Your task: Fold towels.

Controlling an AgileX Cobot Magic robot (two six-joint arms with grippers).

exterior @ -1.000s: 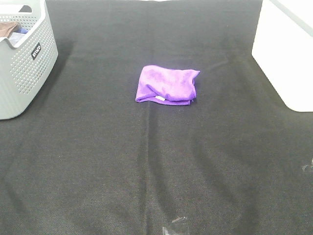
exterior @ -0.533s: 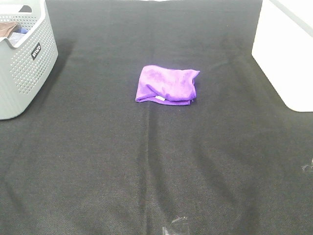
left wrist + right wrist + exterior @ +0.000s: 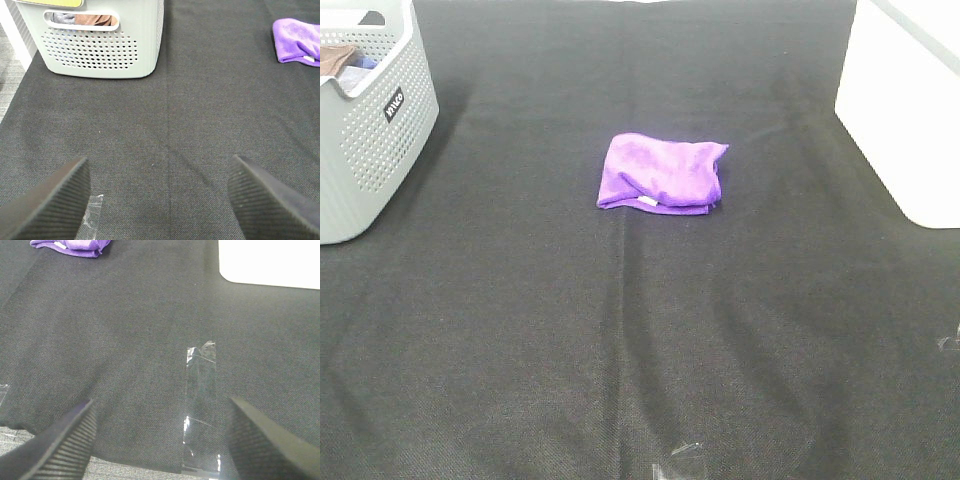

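The purple towel (image 3: pixel 662 174) lies folded into a small rectangle on the black table cloth, near the middle, with its white tag at the front edge. It also shows in the left wrist view (image 3: pixel 299 41) and in the right wrist view (image 3: pixel 70 246). Neither arm shows in the high view. My left gripper (image 3: pixel 160 200) is open and empty, high over the cloth near the table's front left, far from the towel. My right gripper (image 3: pixel 160 437) is open and empty near the front right edge, also far from the towel.
A grey perforated basket (image 3: pixel 382 130) with brown and blue cloth bits stands at the back left; it also shows in the left wrist view (image 3: pixel 100 45). A white box (image 3: pixel 905 110) stands at the back right. A strip of clear tape (image 3: pixel 199 390) lies on the cloth by my right gripper.
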